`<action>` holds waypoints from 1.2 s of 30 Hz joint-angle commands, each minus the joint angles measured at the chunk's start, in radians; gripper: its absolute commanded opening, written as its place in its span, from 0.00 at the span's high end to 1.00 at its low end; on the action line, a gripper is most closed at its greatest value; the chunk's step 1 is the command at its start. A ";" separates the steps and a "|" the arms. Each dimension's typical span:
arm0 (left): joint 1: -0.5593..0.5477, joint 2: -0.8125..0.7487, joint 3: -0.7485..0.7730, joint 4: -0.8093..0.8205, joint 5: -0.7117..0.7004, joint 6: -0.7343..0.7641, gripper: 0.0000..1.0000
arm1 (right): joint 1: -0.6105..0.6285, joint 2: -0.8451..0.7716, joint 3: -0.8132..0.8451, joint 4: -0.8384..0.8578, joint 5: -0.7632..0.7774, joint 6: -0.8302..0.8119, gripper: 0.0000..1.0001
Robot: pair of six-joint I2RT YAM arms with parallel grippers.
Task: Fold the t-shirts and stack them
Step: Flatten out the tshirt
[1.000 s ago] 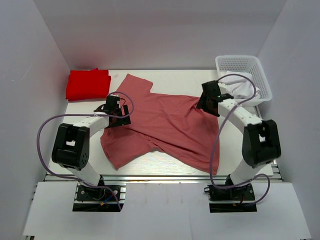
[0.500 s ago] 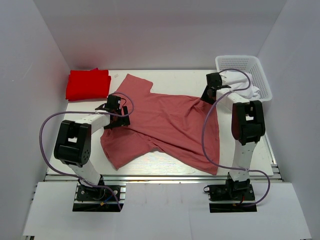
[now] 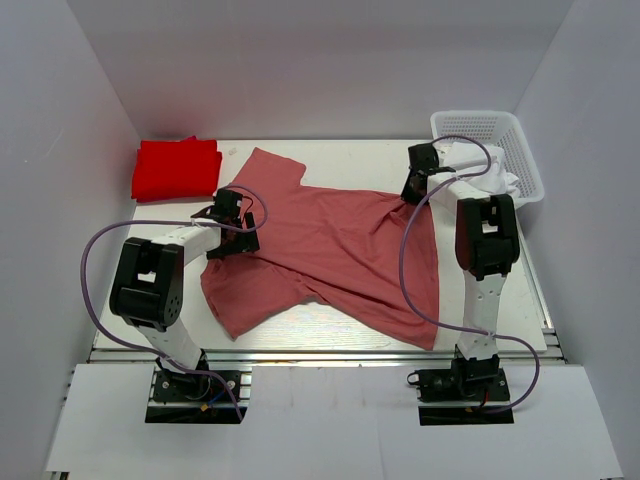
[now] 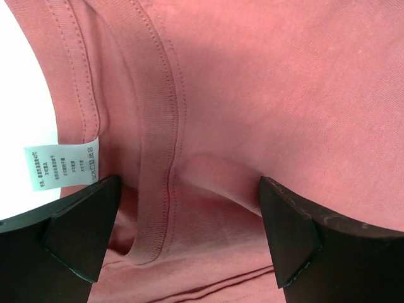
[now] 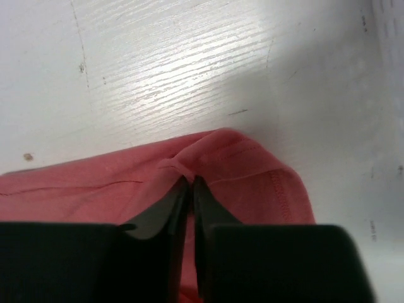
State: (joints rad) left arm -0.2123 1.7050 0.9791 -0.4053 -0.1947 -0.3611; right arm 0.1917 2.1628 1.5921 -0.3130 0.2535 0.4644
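Observation:
The dusty pink t-shirt lies spread and rumpled across the table. The bright red t-shirt sits folded at the back left corner. My left gripper hovers over the pink tee's left side, open. In the left wrist view, the left gripper straddles the ribbed collar beside a white label. My right gripper is at the tee's back right corner. In the right wrist view, the right gripper is shut, pinching a small fold of the pink cloth at the hemmed edge.
A white mesh basket stands at the back right, holding white cloth, close to my right arm. White walls enclose the table on the left, back and right. Bare tabletop lies just beyond the pinched corner.
My right gripper has moved slightly toward the back and closed on the pink tee's corner, with its arm swinging upright. The left gripper has stayed open in place.

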 commanded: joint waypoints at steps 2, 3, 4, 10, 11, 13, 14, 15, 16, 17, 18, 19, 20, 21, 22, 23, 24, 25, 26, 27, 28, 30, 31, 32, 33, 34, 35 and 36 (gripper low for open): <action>0.004 -0.008 0.040 -0.012 -0.028 -0.018 0.00 | -0.006 -0.012 0.042 0.008 0.047 -0.012 0.97; 0.004 -0.008 0.040 -0.012 -0.028 -0.018 0.00 | -0.008 -0.012 0.046 0.011 0.062 -0.021 1.00; 0.004 -0.008 0.040 -0.012 -0.028 -0.018 0.00 | -0.008 -0.012 0.051 0.014 0.073 -0.033 1.00; 0.004 0.013 0.059 -0.021 -0.038 -0.018 0.00 | -0.012 0.002 0.133 0.078 0.050 -0.245 1.00; 0.004 0.022 0.059 -0.021 -0.049 -0.018 0.00 | -0.015 0.008 0.149 0.077 0.029 -0.345 1.00; 0.004 0.022 0.070 -0.030 -0.049 -0.018 0.00 | -0.021 0.025 0.199 0.062 -0.040 -0.418 1.00; 0.004 0.034 0.070 -0.030 -0.058 -0.018 0.00 | -0.027 0.043 0.239 0.051 -0.052 -0.532 1.00; 0.004 0.044 0.070 -0.030 -0.058 -0.018 0.00 | -0.031 0.063 0.277 0.029 -0.072 -0.576 1.00; 0.004 0.044 0.070 -0.030 -0.058 -0.018 0.00 | -0.034 0.081 0.316 0.002 -0.115 -0.683 1.00; 0.004 0.056 0.070 -0.030 -0.058 -0.018 0.00 | -0.038 0.101 0.330 -0.018 -0.126 -0.717 1.00; 0.004 0.056 0.081 -0.030 -0.058 -0.018 0.00 | -0.035 0.109 0.351 -0.026 -0.135 -0.781 1.00; 0.004 0.065 0.081 -0.030 -0.058 -0.018 0.00 | -0.037 0.118 0.358 -0.034 -0.132 -0.814 1.00; 0.004 0.065 0.081 -0.030 -0.058 -0.018 0.00 | -0.035 0.136 0.374 -0.032 -0.126 -0.858 1.00; 0.004 0.074 0.090 -0.030 -0.058 -0.018 0.00 | -0.035 0.144 0.381 -0.034 -0.106 -0.894 1.00; 0.004 0.084 0.090 -0.030 -0.058 -0.018 0.00 | -0.040 0.149 0.387 -0.029 -0.080 -0.903 0.98; 0.004 0.084 0.090 -0.030 -0.058 -0.018 0.00 | -0.043 0.172 0.413 -0.018 -0.050 -0.911 0.85; 0.004 0.084 0.090 -0.030 -0.058 -0.018 0.00 | -0.046 0.178 0.420 -0.011 -0.034 -0.900 0.68; 0.004 0.093 0.099 -0.030 -0.058 -0.018 0.00 | -0.049 0.190 0.431 -0.003 -0.022 -0.889 0.51; 0.004 0.093 0.099 -0.030 -0.058 -0.018 0.00 | -0.049 0.195 0.452 -0.005 -0.005 -0.865 0.37; 0.004 0.093 0.099 -0.030 -0.058 -0.018 0.00 | -0.049 0.195 0.469 -0.003 -0.002 -0.837 0.33; -0.005 0.093 0.099 -0.030 -0.058 -0.018 0.00 | -0.046 0.180 0.470 -0.001 -0.003 -0.824 0.30; -0.006 0.102 0.109 -0.021 -0.058 -0.018 0.00 | -0.046 0.128 0.442 0.012 -0.048 -0.776 0.27; -0.006 0.102 0.109 -0.021 -0.049 -0.018 0.00 | -0.044 0.112 0.433 0.009 -0.062 -0.721 0.27; -0.006 0.102 0.109 -0.021 -0.049 -0.018 0.00 | -0.046 0.092 0.419 0.011 -0.127 -0.701 0.27; -0.006 0.102 0.109 -0.021 -0.040 -0.018 0.00 | -0.049 0.057 0.402 0.005 -0.154 -0.687 0.27; -0.006 0.102 0.109 -0.021 -0.040 -0.027 0.00 | -0.044 0.025 0.353 0.003 -0.177 -0.629 0.27; -0.006 0.102 0.109 -0.021 -0.040 -0.027 0.00 | -0.044 0.006 0.333 0.003 -0.197 -0.609 0.27; -0.006 0.102 0.109 -0.021 -0.040 -0.027 0.00 | -0.043 -0.026 0.297 -0.001 -0.224 -0.593 0.27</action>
State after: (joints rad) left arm -0.2134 1.7947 1.0763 -0.4164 -0.2253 -0.3824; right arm 0.1532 2.2772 1.9320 -0.3332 0.1226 -0.2287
